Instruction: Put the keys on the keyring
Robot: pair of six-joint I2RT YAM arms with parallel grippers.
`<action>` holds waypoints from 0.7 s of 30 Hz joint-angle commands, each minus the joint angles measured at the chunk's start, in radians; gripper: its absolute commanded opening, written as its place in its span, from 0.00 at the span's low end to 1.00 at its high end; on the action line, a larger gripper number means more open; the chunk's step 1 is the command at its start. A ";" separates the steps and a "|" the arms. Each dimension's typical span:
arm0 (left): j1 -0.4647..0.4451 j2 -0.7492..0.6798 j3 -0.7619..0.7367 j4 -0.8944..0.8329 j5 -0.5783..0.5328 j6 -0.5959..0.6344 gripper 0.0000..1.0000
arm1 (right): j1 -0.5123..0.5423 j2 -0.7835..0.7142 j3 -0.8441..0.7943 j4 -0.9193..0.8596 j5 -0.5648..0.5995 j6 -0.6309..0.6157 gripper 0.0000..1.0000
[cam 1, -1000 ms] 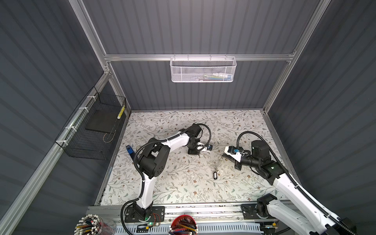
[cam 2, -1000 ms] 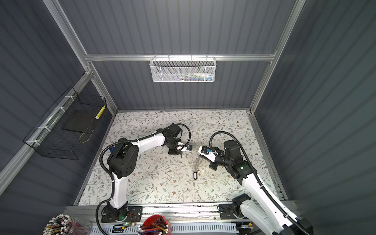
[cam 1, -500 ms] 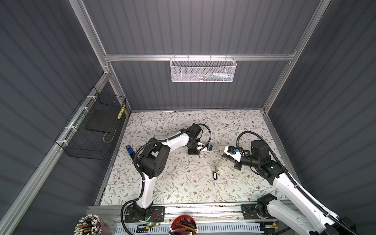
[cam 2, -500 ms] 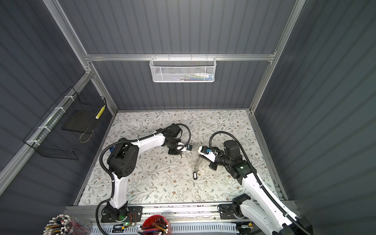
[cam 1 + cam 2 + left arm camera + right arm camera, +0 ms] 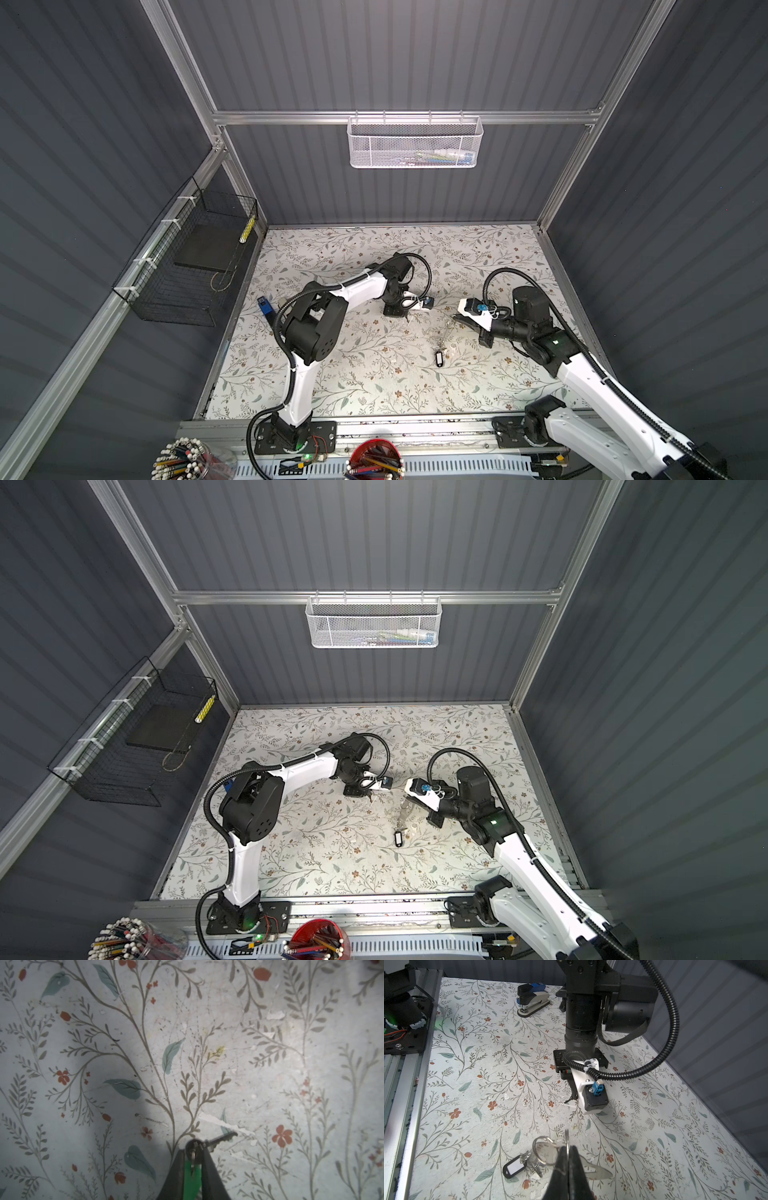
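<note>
In both top views, grey ribbed walls (image 5: 415, 62) enclose your floral tabletop (image 5: 332, 374). Left wrist: your left pincer (image 5: 194, 1146) pinches the green-tagged key (image 5: 220, 1139) over scuffed print. Right wrist: your right pincer (image 5: 568, 1150) clamps the keyring (image 5: 544, 1153), with the black-tagged key (image 5: 513, 1167) lying on the tabletop beside it.

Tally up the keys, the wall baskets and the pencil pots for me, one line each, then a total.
Keys: 2 (green-tagged key in the left fingers; black-tagged key, tag on the table)
Wall baskets: 2 (white mesh basket, black wire basket)
Pencil pots: 2 (clear jar, red cup)
Total: 6
</note>
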State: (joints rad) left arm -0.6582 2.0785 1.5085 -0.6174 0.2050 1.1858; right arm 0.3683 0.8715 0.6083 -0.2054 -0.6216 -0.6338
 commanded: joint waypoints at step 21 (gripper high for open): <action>0.073 -0.080 0.035 0.016 0.242 -0.205 0.00 | 0.006 -0.017 0.035 0.009 -0.004 0.008 0.00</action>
State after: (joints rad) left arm -0.6273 2.0735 1.5322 -0.6228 0.3153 1.0969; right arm 0.3683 0.8703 0.6083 -0.2058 -0.6212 -0.6353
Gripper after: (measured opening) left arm 0.047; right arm 0.047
